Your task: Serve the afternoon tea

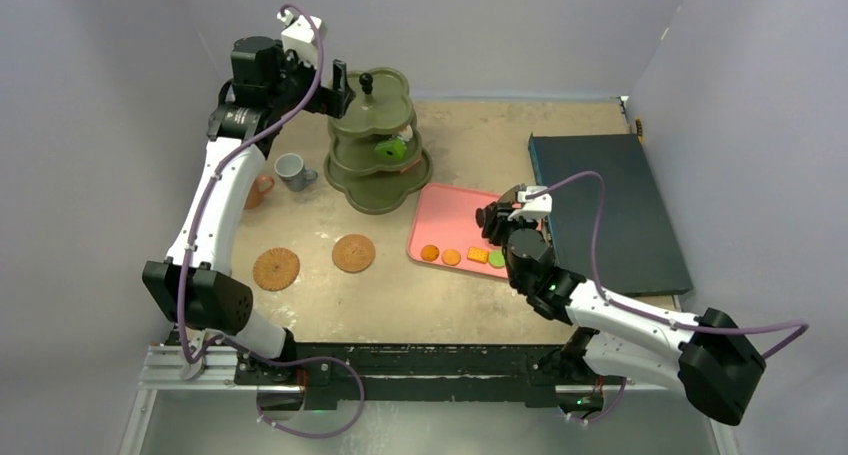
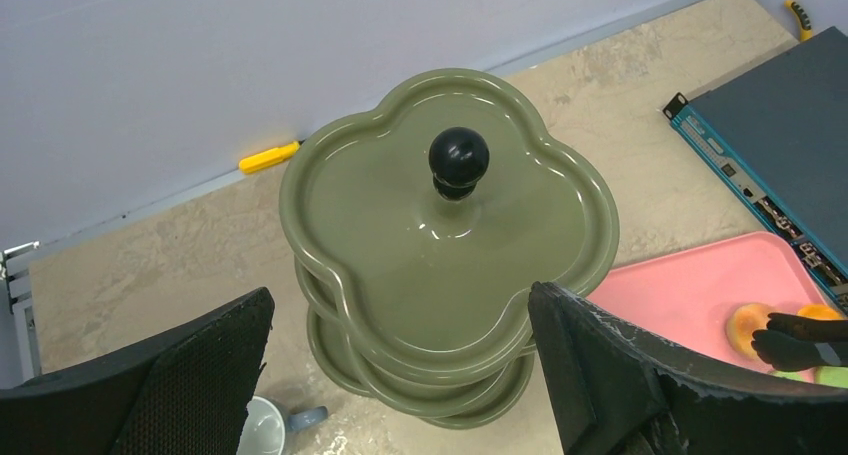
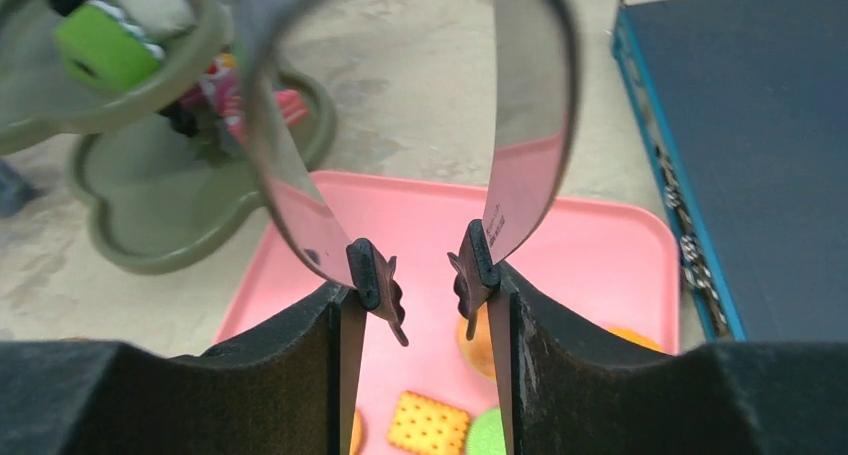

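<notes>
My right pincer [image 3: 425,313] is closed on the tongs [image 3: 522,125]. The two arms of the tongs stand apart, with nothing between them, above the pink tray [image 3: 610,245]. My left pincer [image 2: 400,300] is fully open and empty, over the top tier of the olive stand [image 2: 450,245], which is at the far side, left of the tray. The pastries [image 1: 451,257] lie in a row along the near edge of the tray. Among them are a round orange pastry [image 3: 481,347], a square cracker [image 3: 428,422] and a green pastry [image 3: 488,437]. I judge that they are very light, rigid toy pieces with a smooth surface, so they can slip out or turn between the tongs. I would take the round one across its middle, on two opposite sides and low near the tray. I would press only gently, because the tongs look springy and a hard squeeze may shoot such a small piece away.
</notes>
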